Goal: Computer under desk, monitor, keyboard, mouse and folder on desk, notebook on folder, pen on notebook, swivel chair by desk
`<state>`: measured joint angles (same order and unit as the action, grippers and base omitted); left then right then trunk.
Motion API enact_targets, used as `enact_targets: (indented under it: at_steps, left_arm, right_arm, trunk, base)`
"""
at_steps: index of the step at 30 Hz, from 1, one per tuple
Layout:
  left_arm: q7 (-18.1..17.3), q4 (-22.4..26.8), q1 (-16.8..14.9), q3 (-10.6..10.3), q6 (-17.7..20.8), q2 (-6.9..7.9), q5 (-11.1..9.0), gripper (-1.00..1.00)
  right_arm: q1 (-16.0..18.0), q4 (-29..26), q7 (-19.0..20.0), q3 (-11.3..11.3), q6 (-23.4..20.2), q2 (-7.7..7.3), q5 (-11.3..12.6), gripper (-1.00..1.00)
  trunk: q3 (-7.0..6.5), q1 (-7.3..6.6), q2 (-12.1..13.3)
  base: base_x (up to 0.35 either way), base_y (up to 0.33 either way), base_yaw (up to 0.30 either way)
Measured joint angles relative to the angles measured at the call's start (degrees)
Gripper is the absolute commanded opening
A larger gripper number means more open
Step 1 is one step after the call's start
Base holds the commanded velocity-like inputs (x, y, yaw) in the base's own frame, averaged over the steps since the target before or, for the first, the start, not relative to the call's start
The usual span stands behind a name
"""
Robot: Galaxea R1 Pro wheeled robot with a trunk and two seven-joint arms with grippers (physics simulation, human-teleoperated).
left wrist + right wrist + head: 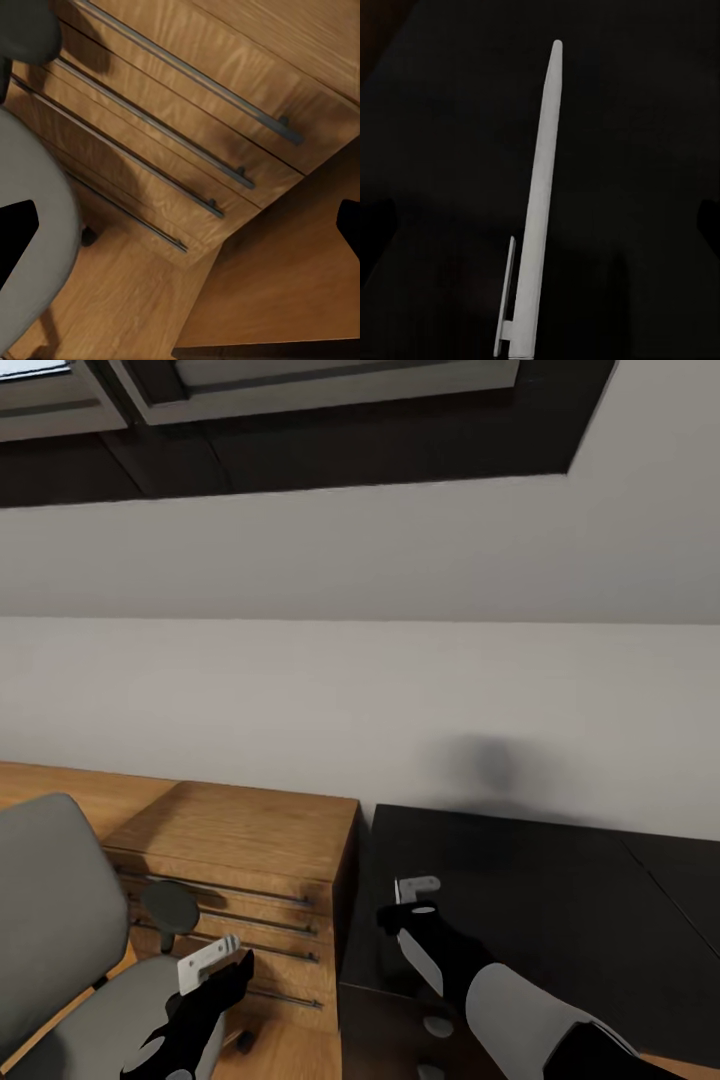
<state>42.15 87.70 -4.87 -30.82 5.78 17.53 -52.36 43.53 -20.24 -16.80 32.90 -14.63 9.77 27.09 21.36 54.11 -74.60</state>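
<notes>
Right gripper (418, 895) hovers over glossy black desk top (560, 880), slim white pen (537, 225) below; grip state unclear. Left gripper (215, 960) near grey fabric swivel chair (50, 920), state unclear.

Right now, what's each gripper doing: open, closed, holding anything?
Left gripper: open and empty, near the swivel chair and the wooden dresser.
Right gripper: over the desk, pen below it; grip cannot be told.

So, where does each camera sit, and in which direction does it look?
Head view: from the robot's head, forward and down at the wall, wooden dresser and desk; both arms show.
Left wrist view: along the left hand, at dresser drawers and swivel chair.
Right wrist view: along the right hand, at the pen on the desk.
Head and left wrist views share the dresser.
</notes>
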Motion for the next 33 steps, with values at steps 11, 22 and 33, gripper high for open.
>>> enact_targets:
  at_steps: [11,22,33]
  left_arm:
    - [0.0,0.0,0.0,0.0,0.0,0.00,0.0,1.00]
    - [0.0,0.0,0.0,0.1,0.1,0.00,0.0,1.00]
    - [0.0,0.0,0.0,0.1,0.1,0.00,-0.1,1.00]
  right_arm:
    - [0.0,-0.2,-0.3,-0.8,-0.9,-0.02,0.0,1.00]
    - [0.0,-0.4,-0.2,-1.5,-0.9,-0.23,0.0,1.00]
    - [0.0,-0.9,0.0,-1.7,-0.7,-0.30,0.0,1.00]
  trunk:
    - [1.44,1.76,-3.2]
    - [3.41,4.18,-7.6]
    - [4.49,5.49,-10.1]
  base:
    - [0.000,0.000,0.000]
    - [0.000,0.000,0.000]
    - [0.000,0.000,0.000]
